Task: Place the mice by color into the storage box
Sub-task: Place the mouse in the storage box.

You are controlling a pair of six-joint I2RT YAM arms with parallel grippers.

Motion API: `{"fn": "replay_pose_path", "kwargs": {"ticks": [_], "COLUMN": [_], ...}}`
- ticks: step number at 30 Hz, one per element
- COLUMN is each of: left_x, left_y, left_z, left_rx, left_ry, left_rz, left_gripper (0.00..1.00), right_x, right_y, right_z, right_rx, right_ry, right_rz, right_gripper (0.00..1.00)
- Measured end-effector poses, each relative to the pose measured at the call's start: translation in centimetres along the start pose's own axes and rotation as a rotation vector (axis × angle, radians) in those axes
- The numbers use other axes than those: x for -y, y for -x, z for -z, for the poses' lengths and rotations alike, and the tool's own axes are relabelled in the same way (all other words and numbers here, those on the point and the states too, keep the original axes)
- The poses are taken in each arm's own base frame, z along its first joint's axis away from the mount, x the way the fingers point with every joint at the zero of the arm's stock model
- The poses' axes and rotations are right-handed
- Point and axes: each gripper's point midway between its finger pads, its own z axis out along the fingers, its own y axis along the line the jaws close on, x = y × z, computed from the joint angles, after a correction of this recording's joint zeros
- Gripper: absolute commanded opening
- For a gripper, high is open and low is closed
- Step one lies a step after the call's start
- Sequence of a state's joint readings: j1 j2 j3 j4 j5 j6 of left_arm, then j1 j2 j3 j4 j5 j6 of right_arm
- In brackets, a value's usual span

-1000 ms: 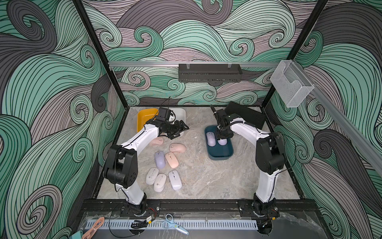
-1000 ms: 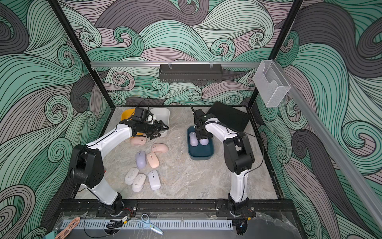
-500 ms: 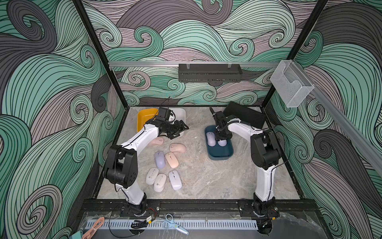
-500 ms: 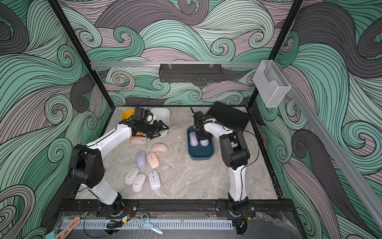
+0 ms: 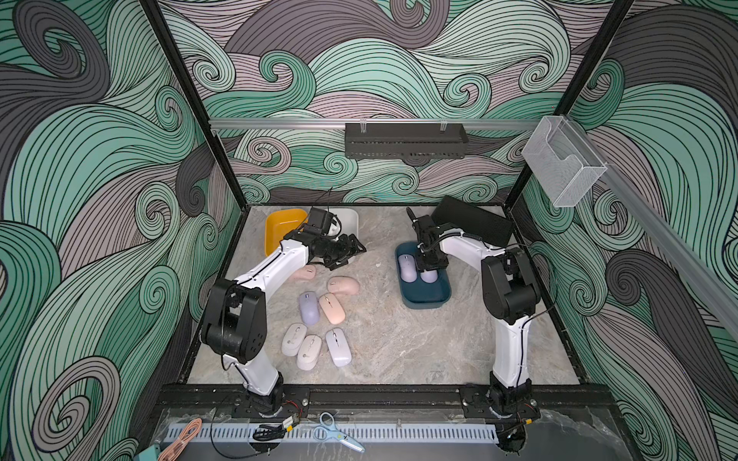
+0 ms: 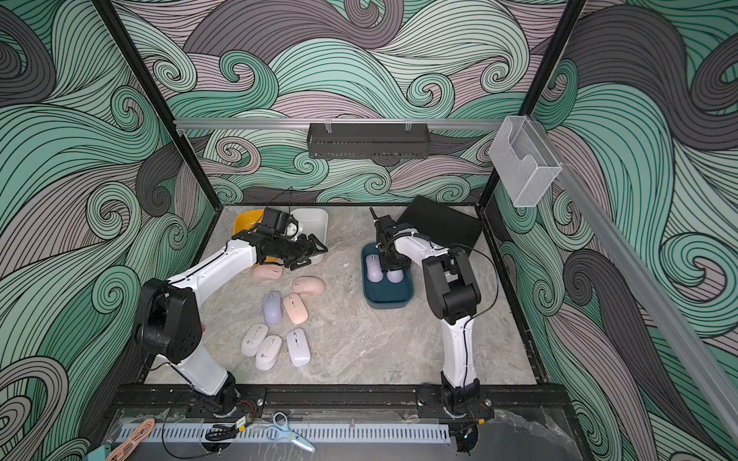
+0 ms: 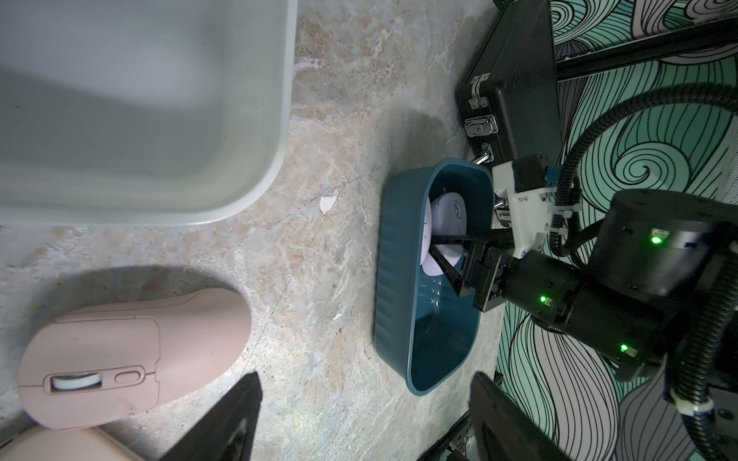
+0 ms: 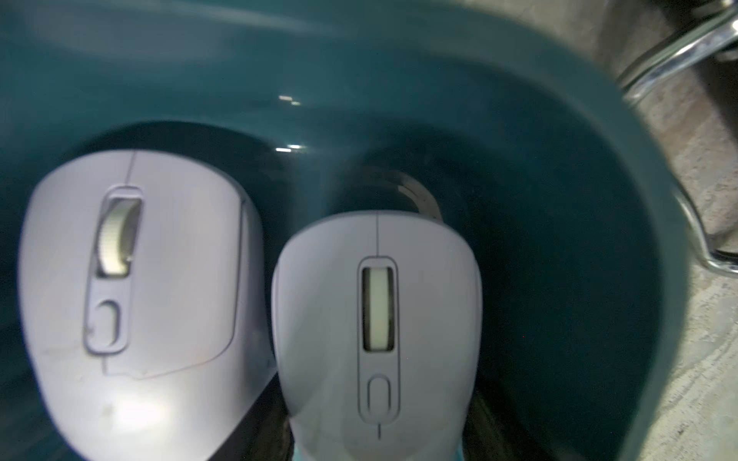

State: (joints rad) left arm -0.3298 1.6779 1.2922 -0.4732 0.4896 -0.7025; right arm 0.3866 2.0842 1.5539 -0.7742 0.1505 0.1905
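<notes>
In both top views my right gripper (image 5: 429, 268) (image 6: 393, 266) reaches down into the teal storage box (image 5: 425, 297). It is shut on a lavender mouse (image 8: 377, 319), and dark fingers (image 8: 493, 431) flank the mouse's rear. A second lavender mouse (image 8: 135, 287) lies beside it in the box. My left gripper (image 5: 356, 250) (image 7: 365, 383) hangs open over bare table beside the white box (image 7: 223, 199), near a pink mouse (image 7: 131, 351). Loose on the table lie three pink mice (image 5: 343, 285), one lavender mouse (image 5: 309, 308) and three off-white mice (image 5: 308, 352).
A yellow box (image 5: 279, 227) stands behind the left arm, next to the white box. A black case (image 5: 473, 225) lies at the back right, close behind the teal box. Scissors (image 5: 337, 433) and cables lie on the front rail outside the table.
The right arm's elbow has swung slightly inward while its gripper stayed in the teal box. The left arm has not moved.
</notes>
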Motion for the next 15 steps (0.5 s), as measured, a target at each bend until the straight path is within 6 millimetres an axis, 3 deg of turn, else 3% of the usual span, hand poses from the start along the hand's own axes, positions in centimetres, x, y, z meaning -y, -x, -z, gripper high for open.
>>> {"fn": "replay_pose_path", "kwargs": {"ticks": [15], "left_x": [-0.04], "left_y": [0.0], "left_z": [-0.03], "left_rx": [0.005], "left_ry": [0.012], "left_rz": [-0.006], "left_gripper": [0.8], "right_x": [-0.37], "right_y": [0.63], "right_z": [-0.01], "right_rx": [0.013], "right_ry": [0.019], "right_rz": [-0.02], "right_gripper": [0.62]}}
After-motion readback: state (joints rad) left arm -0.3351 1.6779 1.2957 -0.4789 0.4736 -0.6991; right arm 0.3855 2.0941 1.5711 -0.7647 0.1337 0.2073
